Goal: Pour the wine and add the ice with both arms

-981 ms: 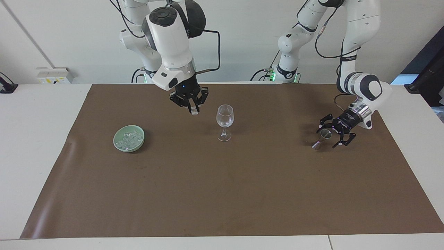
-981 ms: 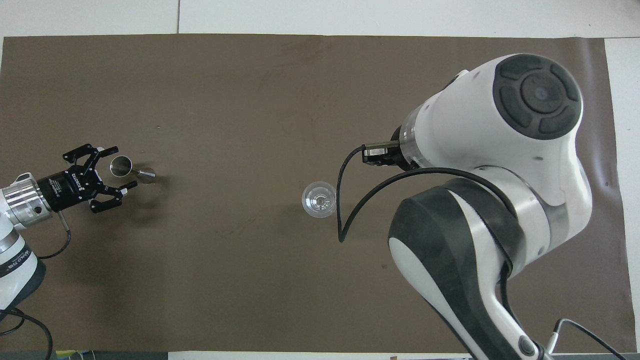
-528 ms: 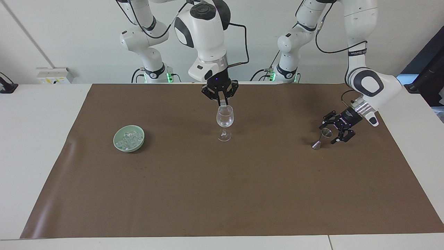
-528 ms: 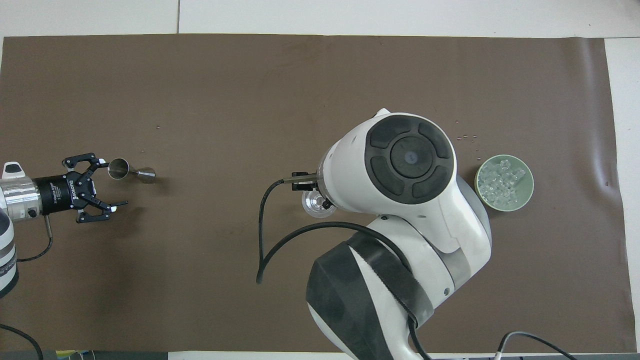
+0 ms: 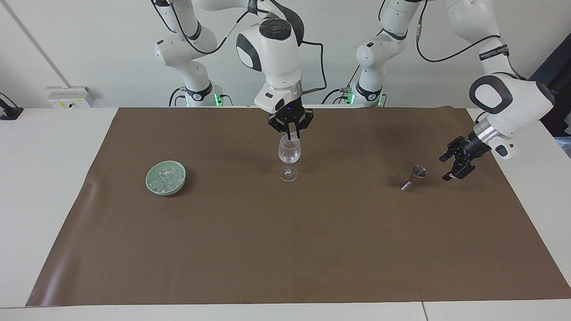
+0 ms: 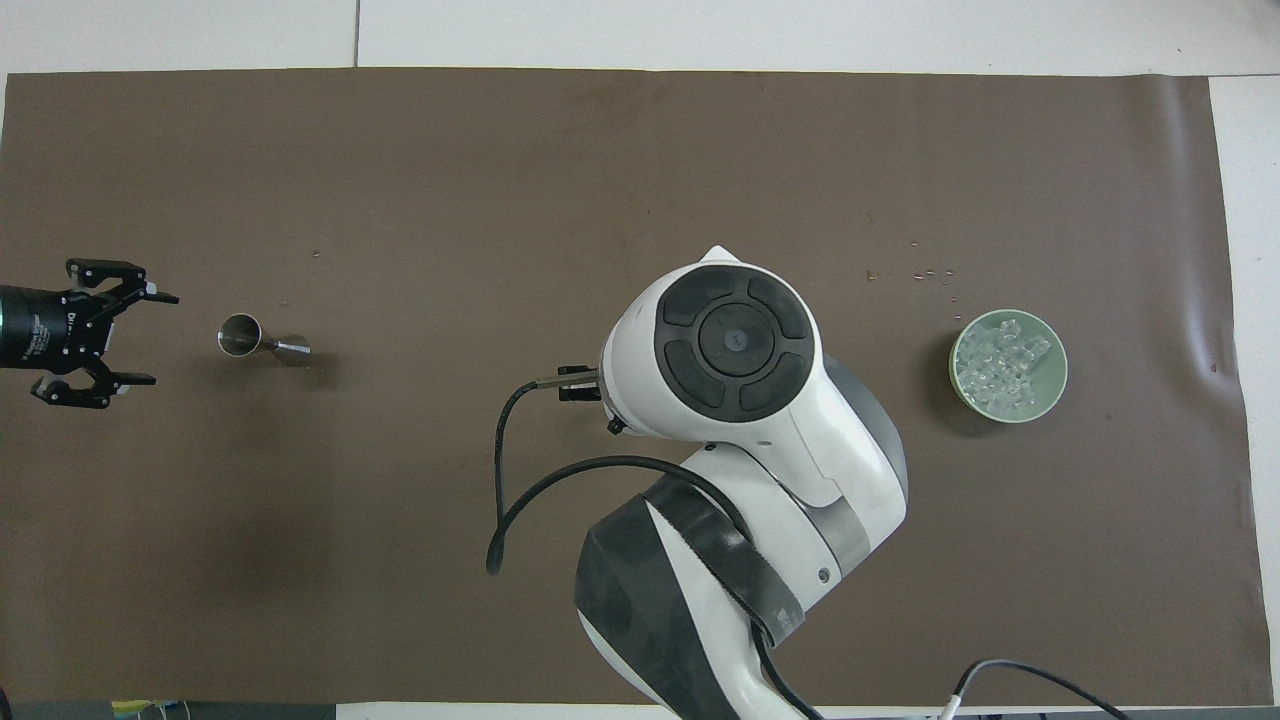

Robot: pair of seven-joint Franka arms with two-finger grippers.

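The right gripper point(image 5: 291, 135), at upper centre of the facing view, is hanging directly over the wine glass point(image 5: 289, 156), its fingertips pinched shut on a small clear ice cube point(image 5: 292, 138) at the rim. The left gripper point(image 5: 456, 164), at the right edge, is standing wide open and holding nothing, just beside the metal jigger point(image 5: 415, 177). The rest of the ice point(image 5: 167, 178) is lying in the green bowl point(image 5: 153, 183) at centre left.

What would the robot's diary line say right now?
right gripper: shut on ice cube, over wine glass | left gripper: open, beside jigger
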